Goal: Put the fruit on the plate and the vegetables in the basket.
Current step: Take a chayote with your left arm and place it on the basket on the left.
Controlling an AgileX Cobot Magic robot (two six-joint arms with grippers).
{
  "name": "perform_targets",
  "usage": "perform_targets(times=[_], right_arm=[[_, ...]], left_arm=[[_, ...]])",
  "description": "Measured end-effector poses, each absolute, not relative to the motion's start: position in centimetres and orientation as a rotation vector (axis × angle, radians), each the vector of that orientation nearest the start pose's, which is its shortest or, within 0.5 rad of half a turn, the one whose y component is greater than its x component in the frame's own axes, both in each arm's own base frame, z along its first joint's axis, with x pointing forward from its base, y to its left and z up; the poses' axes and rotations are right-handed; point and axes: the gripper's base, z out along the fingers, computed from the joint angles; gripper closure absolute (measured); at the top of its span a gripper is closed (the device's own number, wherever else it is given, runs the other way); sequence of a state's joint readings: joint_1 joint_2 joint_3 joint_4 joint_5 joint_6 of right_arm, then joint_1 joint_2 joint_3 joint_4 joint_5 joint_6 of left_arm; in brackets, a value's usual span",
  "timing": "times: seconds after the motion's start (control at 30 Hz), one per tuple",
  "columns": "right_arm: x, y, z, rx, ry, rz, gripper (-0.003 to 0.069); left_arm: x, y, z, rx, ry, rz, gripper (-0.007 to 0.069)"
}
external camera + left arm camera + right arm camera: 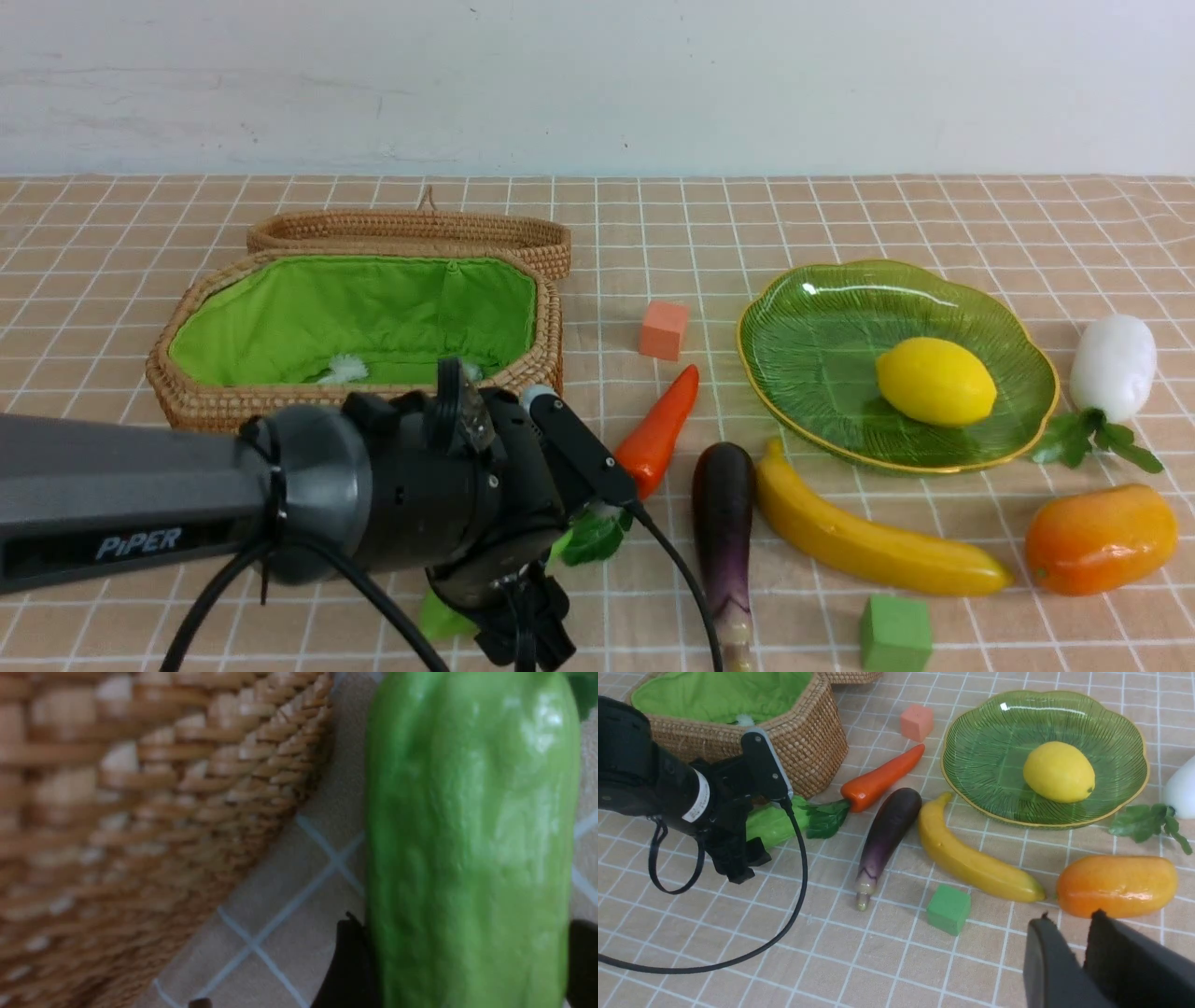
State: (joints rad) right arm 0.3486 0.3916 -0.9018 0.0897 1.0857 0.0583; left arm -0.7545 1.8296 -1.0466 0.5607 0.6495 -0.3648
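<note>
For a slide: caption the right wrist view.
Lemon on the plate; banana, mango, eggplant, carrot on the cloth; left gripper astride the gourd by the basket.

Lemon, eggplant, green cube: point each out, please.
Lemon [936, 381], front view, middle of its body.
Eggplant [724, 523], front view, dark purple midsection.
Green cube [950, 901], right wrist view, top face.
</note>
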Motion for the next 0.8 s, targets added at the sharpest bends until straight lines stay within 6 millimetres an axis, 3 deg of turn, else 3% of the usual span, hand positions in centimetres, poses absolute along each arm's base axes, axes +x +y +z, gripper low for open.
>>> perform_targets(times=[0.1, 0.23, 0.33, 0.53, 0.67, 0.8], right_arm=[[2.5, 1.7, 38.3, -0.306, 2.053, 0.362, 0.0519], [2.4, 1.7, 38.3, -0.307, 2.053, 0.366, 0.0519], [2.4, 1.7, 38.3, -0.307, 2.053, 0.366, 0.0519], [2.5, 1.7, 38.5, -0.301, 2.027, 0.372, 0.0519], [2.6, 1.8, 38.8, -0.295, 1.998, 0.379, 0.0518], [2.7, 1.8, 38.9, -0.296, 1.977, 0.379, 0.0516]], left_arm=[[27.0, -21.3, 16.0, 1.018, 2.527, 0.29, 0.0201], [27.0, -21.2, 16.2, 1.0, 2.53, 0.286, 0.0197], [26.0, -21.4, 18.2, 0.999, 2.507, 0.257, 0.0197], [21.0, -21.7, 25.6, 1.165, 2.331, 0.153, 0.0197], [20.0, -18.0, 30.8, 1.152, 2.194, 0.174, 0.0197], [21.7, -14.3, 32.7, 1.081, 2.134, 0.263, 0.0197]])
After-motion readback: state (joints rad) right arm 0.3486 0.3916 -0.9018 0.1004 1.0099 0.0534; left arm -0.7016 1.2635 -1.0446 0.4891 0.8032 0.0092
